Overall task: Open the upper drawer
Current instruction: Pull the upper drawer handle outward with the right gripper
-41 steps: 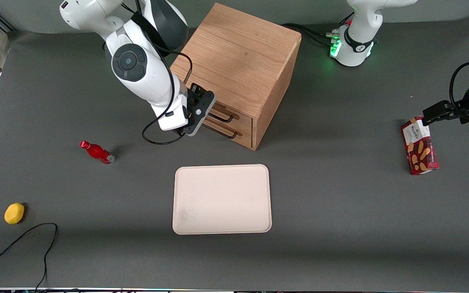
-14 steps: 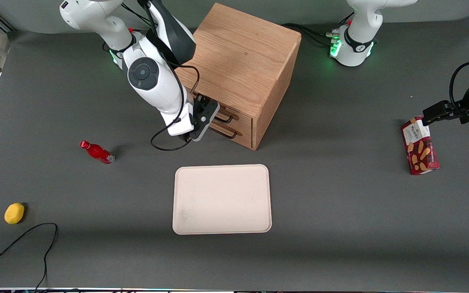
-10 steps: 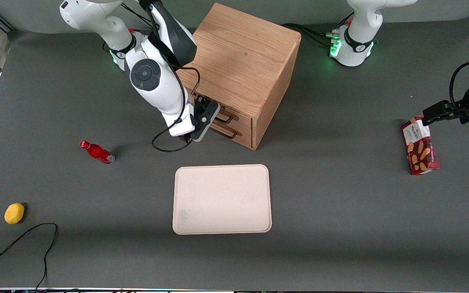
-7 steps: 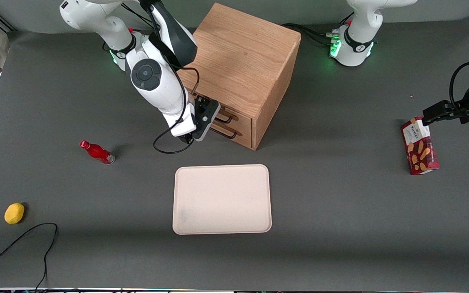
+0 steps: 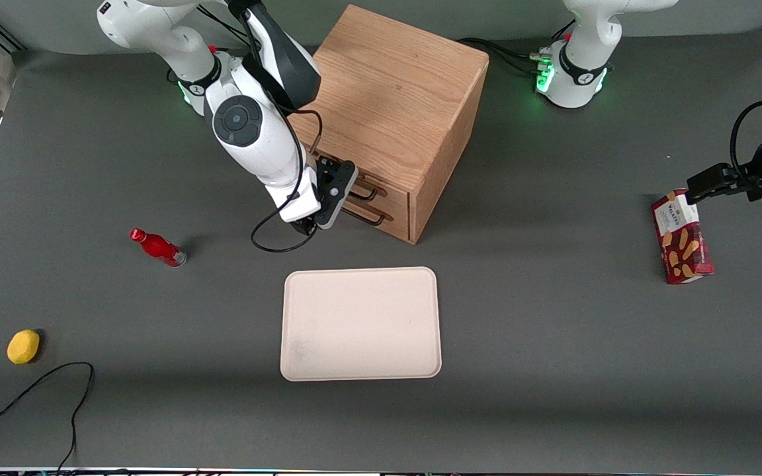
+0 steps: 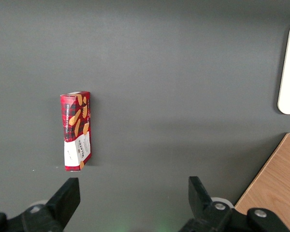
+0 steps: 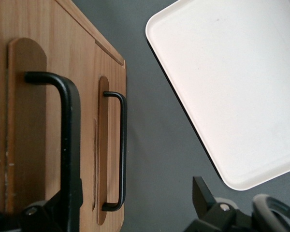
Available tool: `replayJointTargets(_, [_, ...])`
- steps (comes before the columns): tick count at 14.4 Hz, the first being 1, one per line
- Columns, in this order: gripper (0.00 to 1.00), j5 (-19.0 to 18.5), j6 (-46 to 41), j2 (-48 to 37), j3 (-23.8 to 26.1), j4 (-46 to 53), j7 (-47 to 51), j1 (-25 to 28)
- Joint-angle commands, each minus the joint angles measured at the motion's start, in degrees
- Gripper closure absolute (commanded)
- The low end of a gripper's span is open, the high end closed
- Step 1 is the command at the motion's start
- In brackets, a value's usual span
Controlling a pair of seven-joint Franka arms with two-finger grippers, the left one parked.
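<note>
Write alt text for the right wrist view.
The gripper is open around the upper drawer's black bar handle, one finger beside the bar, the other over bare table. The bottom drawer's handle runs parallel on the oak cabinet, and a cream tray lies nearby.

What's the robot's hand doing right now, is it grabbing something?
Right gripper: open, holding nothing, close by the thin black metal bar handle of the flat oak upper drawer.

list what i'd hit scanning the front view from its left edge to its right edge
Yellow fruit → red bottle → gripper at the upper drawer of the oak cabinet → biscuit box. The beige tray overlaps the cabinet sideways, so it's left out.
</note>
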Motion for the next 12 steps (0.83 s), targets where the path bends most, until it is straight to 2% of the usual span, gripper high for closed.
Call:
replayJointTargets(1, [0.00, -1.5, 2.0, 1.3, -0.7, -0.4, -1.6, 0.3])
replayJointTargets(12, [0.00, -0.6, 1.5, 1.5, -0.8, 0.7, 0.2, -2.4])
